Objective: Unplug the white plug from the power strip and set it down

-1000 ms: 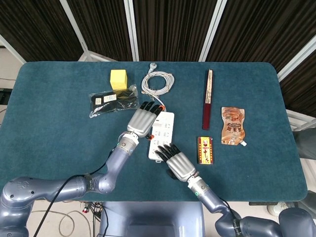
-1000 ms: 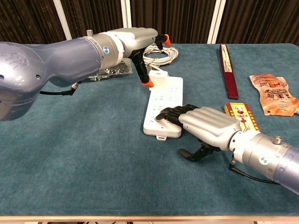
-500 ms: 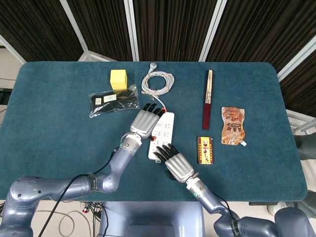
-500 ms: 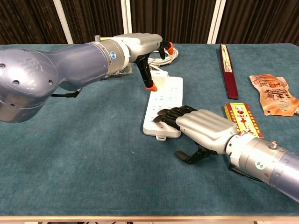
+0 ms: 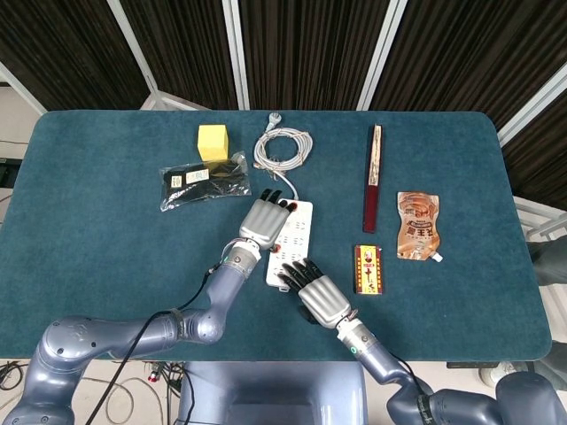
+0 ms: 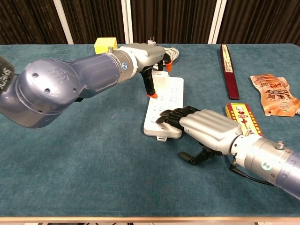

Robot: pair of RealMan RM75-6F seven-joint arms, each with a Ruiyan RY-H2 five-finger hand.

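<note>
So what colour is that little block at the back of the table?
Yellow. The block shows best in the head view.

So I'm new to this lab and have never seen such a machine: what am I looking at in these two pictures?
It is a robot with two arms, each ending in a mechanical hand. One picture looks down from its head, the other looks forward from its chest. On the blue table lies a white power strip. The right hand rests its fingers on the strip's near end. The left hand reaches over the far end, where the white plug sits; whether it grips the plug is unclear. Around them lie a coiled white cable, a yellow block, a black packet, a dark red stick and two snack packs.
</note>
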